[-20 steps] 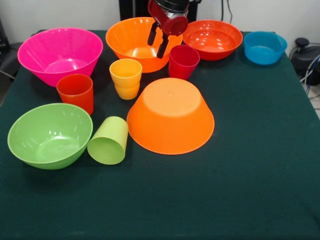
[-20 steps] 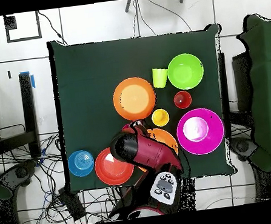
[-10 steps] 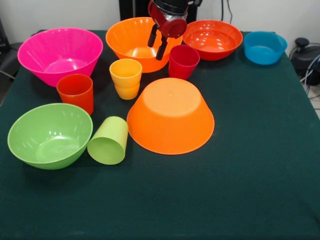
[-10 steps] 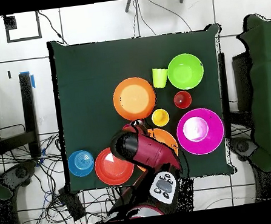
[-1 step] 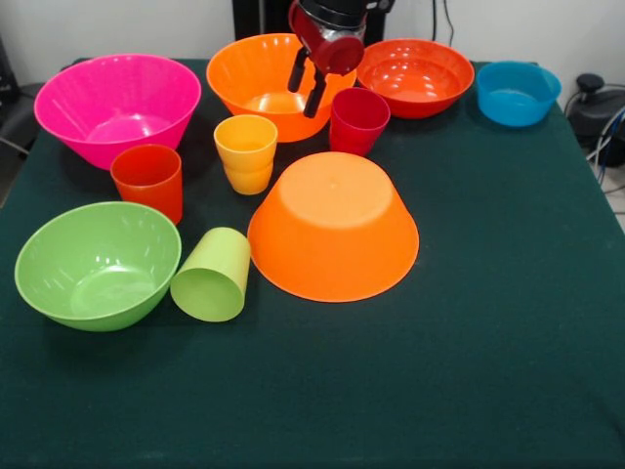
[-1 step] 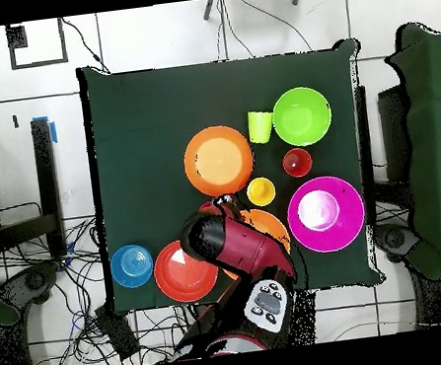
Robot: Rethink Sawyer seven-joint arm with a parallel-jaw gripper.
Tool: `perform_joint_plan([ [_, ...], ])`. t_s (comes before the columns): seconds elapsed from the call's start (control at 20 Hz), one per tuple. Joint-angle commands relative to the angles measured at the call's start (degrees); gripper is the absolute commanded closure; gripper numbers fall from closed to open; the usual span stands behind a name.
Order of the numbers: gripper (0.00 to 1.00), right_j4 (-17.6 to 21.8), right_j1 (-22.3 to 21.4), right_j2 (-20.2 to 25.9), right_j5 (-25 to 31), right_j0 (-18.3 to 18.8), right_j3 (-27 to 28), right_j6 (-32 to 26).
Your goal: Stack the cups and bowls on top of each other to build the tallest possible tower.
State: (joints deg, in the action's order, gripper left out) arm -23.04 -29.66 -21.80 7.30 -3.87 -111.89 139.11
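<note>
end effector [image 5: 307, 88] open, empty, hovers over near rim of upright orange bowl [image 5: 256, 78], beside crimson cup [image 5: 357, 119]. no tower yet; upturned orange bowl [image 5: 333, 237] mid worktop [image 5: 488, 342], likely base. target unclear: probably the cup. centre fingers before descending.

**A robot lab**

A red arm [image 6: 235, 253] stands at a green-clothed table [image 6: 147, 120] on a pale tiled floor [image 6: 147, 40]. Cables [image 6: 85, 301] trail beside its base, and tape marks [image 6: 36, 42] lie beyond the table.
</note>
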Motion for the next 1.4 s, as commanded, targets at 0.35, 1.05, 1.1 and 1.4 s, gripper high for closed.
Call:
perform_joint_plan([
  [0.35,0.0,0.1,3.5,5.1,-1.6,2.1,2.5,6.8],
  [1.05,0.0,1.9,7.1,7.1,-6.0,4.7,3.9,5.3],
  [1.1,0.0,1.9,7.2,7.1,-6.1,4.8,4.0,5.2],
  [1.4,0.0,2.3,7.6,7.4,-6.6,5.1,4.2,4.7],
])
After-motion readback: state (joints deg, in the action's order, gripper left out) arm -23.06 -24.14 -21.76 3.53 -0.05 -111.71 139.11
